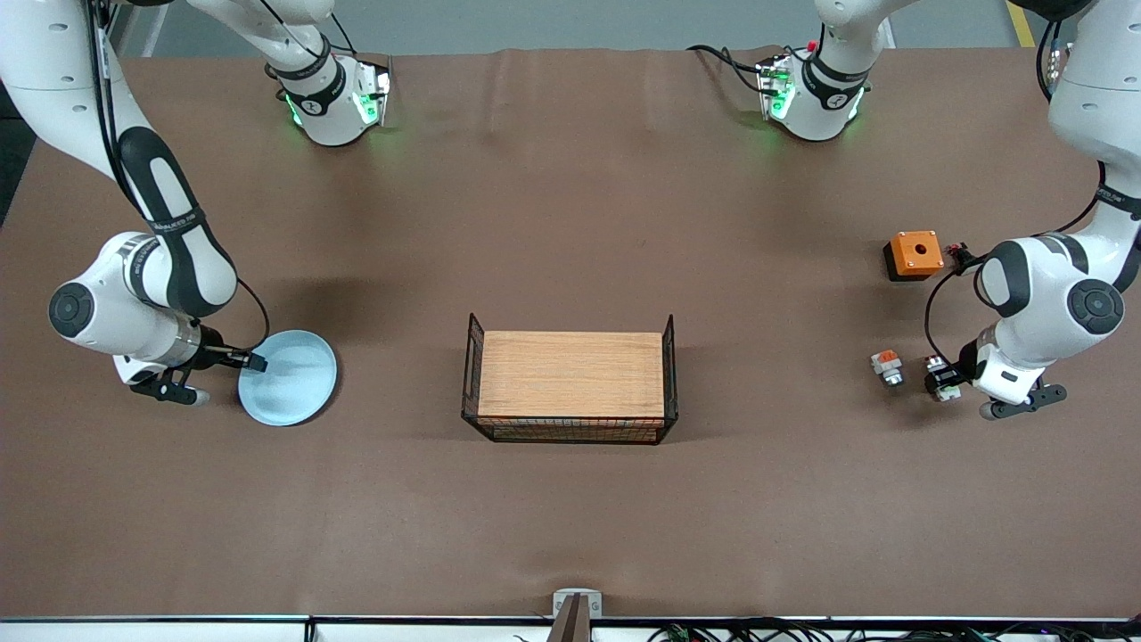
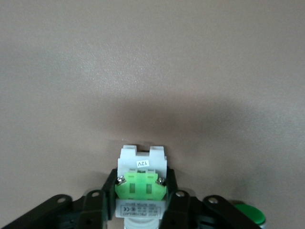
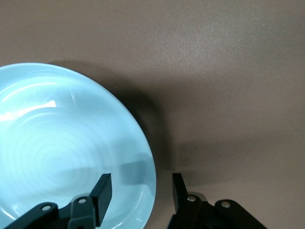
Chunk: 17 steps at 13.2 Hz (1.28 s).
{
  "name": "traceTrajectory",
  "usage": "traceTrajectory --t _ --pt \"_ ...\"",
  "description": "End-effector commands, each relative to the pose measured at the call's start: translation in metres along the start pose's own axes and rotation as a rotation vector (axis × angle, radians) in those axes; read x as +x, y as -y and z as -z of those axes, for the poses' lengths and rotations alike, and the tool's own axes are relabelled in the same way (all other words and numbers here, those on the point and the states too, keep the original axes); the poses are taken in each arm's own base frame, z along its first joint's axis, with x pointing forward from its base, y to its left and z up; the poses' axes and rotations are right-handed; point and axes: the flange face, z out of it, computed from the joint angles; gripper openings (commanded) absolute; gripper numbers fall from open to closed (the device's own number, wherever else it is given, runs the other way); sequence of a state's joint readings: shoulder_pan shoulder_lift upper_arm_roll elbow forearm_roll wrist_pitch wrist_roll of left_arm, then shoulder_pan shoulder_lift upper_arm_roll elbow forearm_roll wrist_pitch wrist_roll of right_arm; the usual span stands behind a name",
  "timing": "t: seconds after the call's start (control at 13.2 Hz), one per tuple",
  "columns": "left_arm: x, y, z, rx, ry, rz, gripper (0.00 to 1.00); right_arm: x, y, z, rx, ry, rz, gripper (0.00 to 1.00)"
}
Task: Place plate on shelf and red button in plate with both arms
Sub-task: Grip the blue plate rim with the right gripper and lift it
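The pale blue plate lies on the table toward the right arm's end; it also shows in the right wrist view. My right gripper is open and straddles the plate's rim, with one finger over the plate's inside and the other outside the rim. My left gripper is closing on the red button, a white-grey block with a green patch, low at the table toward the left arm's end. The button's reddish end is hidden in the left wrist view.
A wooden tray in a black wire basket stands mid-table. An orange box with a hole sits farther from the front camera than the left gripper. A similar block with an orange-red patch lies beside the button.
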State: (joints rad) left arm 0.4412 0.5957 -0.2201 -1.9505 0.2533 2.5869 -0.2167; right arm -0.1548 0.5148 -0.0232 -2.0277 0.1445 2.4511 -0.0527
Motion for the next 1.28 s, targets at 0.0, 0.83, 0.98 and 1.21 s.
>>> traceTrajectory --t 0.0,0.83,0.98,1.21 --pt "0.004 0.0 0.003 0.011 -0.012 -0.016 0.0 0.005 0.001 -0.003 0.027 -0.002 -0.017 0.52" --pt "0.017 -0.028 0.093 0.021 -0.096 -0.041 0.0 0.01 0.008 0.009 0.031 -0.013 0.018 0.0" --pt "0.018 -0.03 0.099 0.021 -0.105 -0.042 0.0 0.007 0.018 0.023 0.034 -0.004 0.035 0.0" --pt "0.024 -0.043 0.113 0.006 -0.131 -0.035 0.0 -0.014 0.036 0.064 0.051 0.096 0.06 0.0"
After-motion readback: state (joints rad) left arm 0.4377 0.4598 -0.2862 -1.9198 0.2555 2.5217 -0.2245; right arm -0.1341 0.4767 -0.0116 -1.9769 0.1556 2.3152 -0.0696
